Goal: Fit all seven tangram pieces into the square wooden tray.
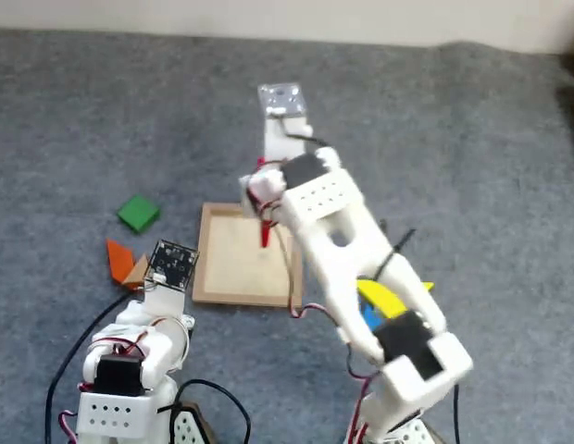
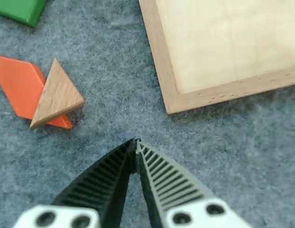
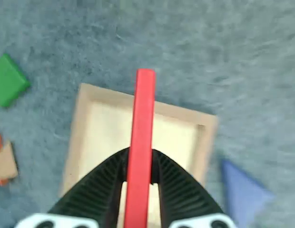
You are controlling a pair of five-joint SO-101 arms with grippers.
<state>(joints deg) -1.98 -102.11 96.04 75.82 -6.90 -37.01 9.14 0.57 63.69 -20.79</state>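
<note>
Pinching red tangram piece edge-on in right gripper over wooden tray, likely for lowering in; parking left gripper closed, aside.

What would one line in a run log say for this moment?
right gripper: shut on red piece above tray | left gripper: shut, near tray corner | on carpet: green piece, orange piece, wooden triangle

Mottled grey carpet. Pale natural-wood tray. Tangram pieces: green square, orange parallelogram, tan wood-grain triangle, red piece, blue triangle, yellow piece. White left arm and right arm. Left gripper and right gripper black, ridged.
</note>
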